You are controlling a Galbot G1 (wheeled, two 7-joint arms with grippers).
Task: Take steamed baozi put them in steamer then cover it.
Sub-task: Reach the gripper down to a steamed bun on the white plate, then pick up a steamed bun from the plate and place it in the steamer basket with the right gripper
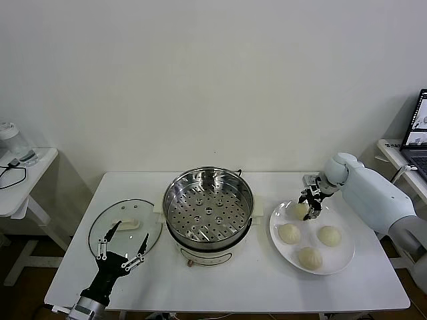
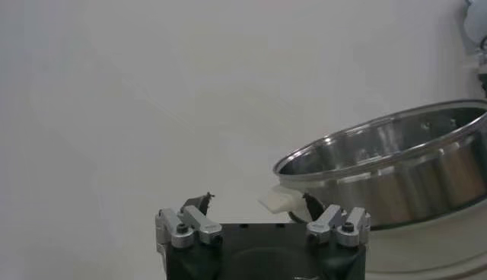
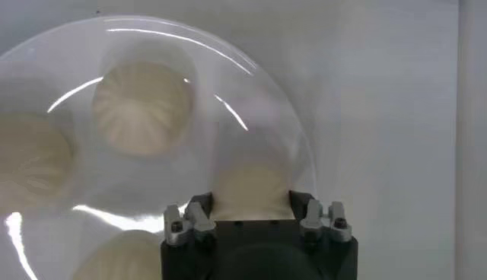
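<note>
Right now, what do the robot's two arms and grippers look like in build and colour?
The right arm has smooth, rounded pale grey-white shells, ending in a small silver wrist block and a black right gripper. The left gripper is black too, with slim pointed fingers joined by silver links and screws. In the wrist views, each gripper has a black base with grey metal knuckles. No cables or markings are visible.

Glossy pale-blue right arm shell, black right hand, black left hand with silver screwed knuckles
</note>
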